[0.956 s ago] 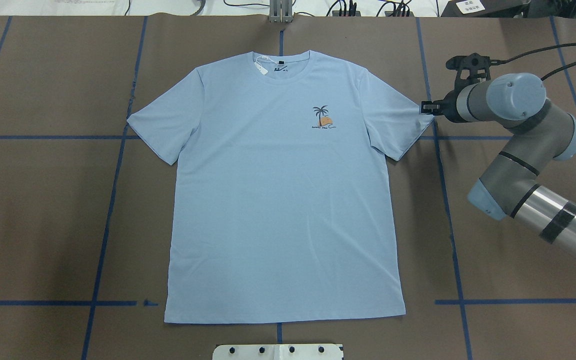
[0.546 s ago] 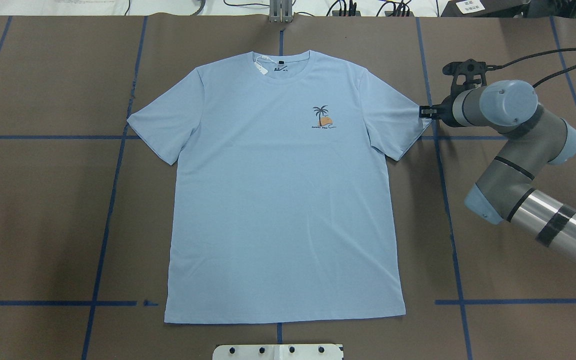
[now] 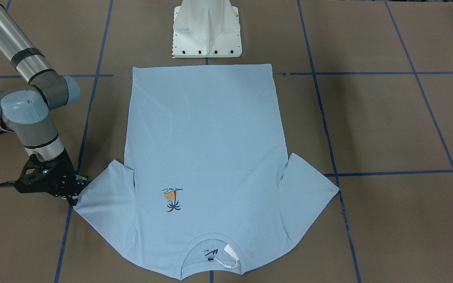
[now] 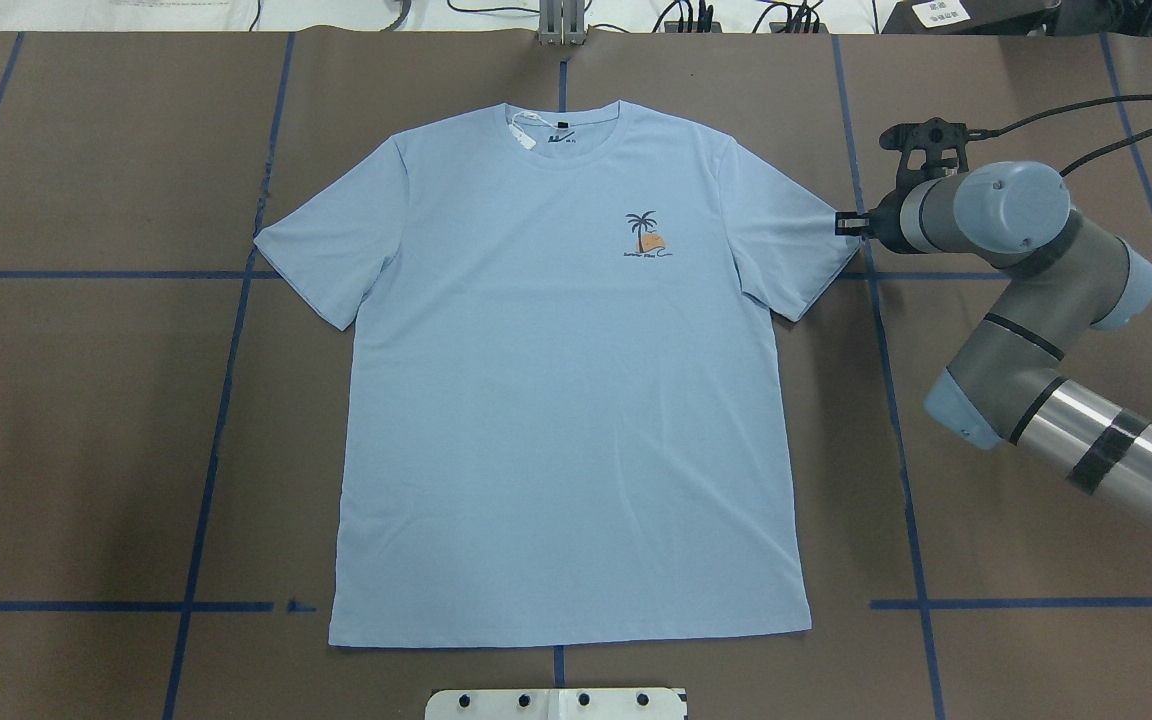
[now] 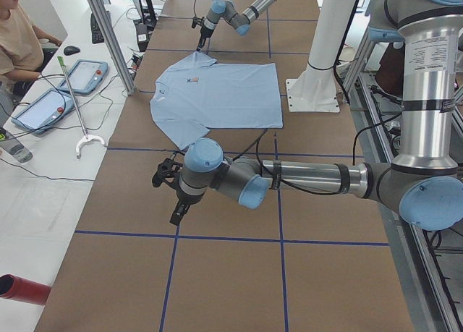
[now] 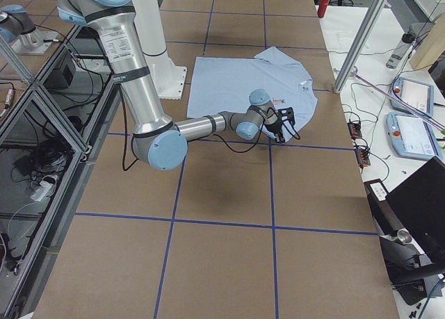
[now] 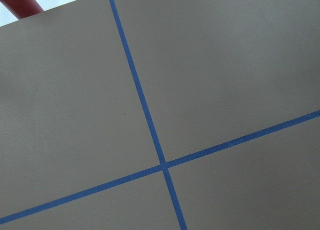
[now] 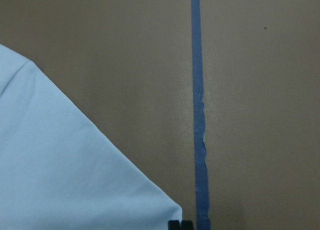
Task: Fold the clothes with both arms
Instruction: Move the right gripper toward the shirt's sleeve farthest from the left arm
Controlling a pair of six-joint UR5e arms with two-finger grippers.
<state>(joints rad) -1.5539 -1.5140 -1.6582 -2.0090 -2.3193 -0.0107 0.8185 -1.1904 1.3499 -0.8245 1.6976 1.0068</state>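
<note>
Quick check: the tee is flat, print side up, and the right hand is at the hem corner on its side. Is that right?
Not quite. The right hand is at the tip of the short sleeve, not at the hem corner, as the overhead exterior view shows. The T-shirt does lie flat with its print up.

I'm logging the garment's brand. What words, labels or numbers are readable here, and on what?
No text reads clearly.
T-shirt chest print: script under the palm, too small.
Neck label: dark mark, blurred.
White hang tag: nothing legible.
White sticker beyond the table: blurred.
</note>
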